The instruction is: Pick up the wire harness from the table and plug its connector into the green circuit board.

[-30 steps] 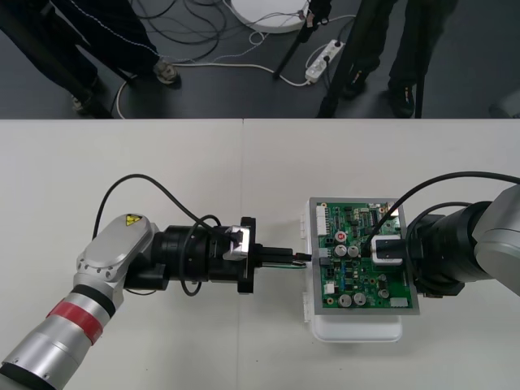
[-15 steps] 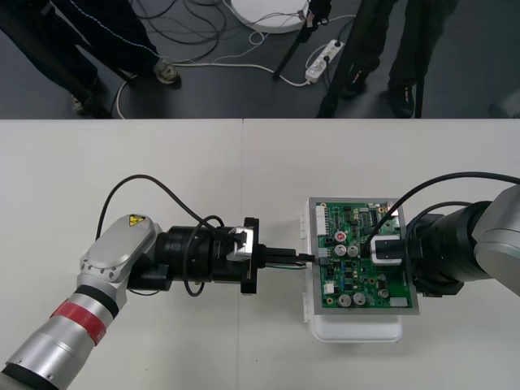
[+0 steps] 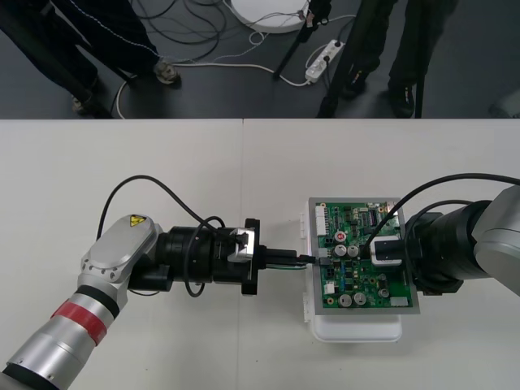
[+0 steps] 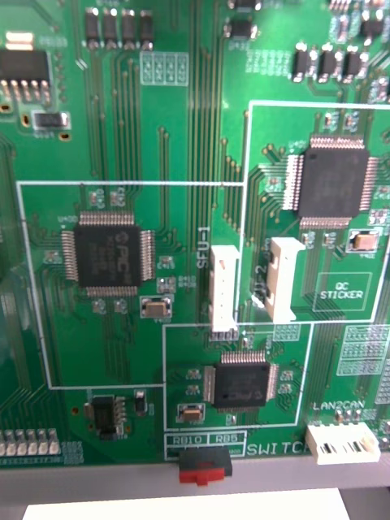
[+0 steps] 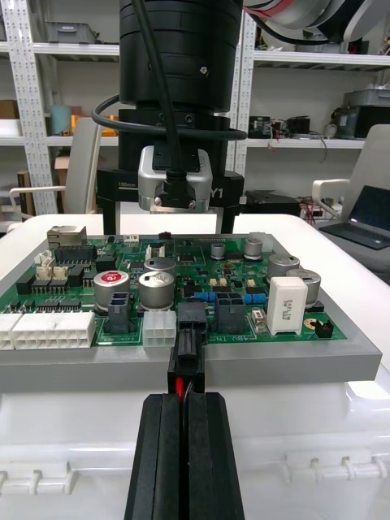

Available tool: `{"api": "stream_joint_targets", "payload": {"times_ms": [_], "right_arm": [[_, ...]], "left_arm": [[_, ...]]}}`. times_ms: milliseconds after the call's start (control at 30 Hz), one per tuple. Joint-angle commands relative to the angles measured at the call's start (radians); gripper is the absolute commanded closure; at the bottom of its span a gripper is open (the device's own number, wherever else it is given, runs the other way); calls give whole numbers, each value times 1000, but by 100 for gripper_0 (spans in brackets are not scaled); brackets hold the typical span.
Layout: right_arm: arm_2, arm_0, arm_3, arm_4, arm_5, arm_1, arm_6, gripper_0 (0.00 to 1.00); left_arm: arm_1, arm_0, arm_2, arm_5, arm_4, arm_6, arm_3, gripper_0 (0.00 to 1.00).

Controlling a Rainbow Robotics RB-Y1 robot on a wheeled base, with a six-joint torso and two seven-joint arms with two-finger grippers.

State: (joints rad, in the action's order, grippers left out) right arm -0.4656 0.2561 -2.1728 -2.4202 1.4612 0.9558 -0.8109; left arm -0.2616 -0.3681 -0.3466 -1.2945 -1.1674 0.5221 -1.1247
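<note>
Front view: holds the left pincer (image 3: 299,258) low over the tabletop (image 3: 162,162), closed tight on the wire harness (image 5: 186,387), red and black wires pinched between its fingers (image 5: 219,455). Sets the black plug (image 5: 188,357) against the green circuit board's (image 3: 345,284) left edge. Keeps the right pincer (image 3: 375,250) at the board's right edge; cannot tell its opening.

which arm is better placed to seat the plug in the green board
Left, probably. The left gripper is shut on the harness wires, with the black plug lined up at a connector on the green circuit board's edge. The right gripper is at the board's right edge, away from the plug.
</note>
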Motion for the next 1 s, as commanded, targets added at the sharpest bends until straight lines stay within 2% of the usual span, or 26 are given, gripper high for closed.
{"api": "stream_joint_targets", "payload": {"times_ms": [33,1000], "right_arm": [[-21,26,-12,-5,-15,-20,50,0],[-19,28,-12,-3,-13,-19,50,0]], "left_arm": [[42,3,-20,27,-6,-73,-12,100],[45,3,-42,43,-5,-83,-12,100]]}}
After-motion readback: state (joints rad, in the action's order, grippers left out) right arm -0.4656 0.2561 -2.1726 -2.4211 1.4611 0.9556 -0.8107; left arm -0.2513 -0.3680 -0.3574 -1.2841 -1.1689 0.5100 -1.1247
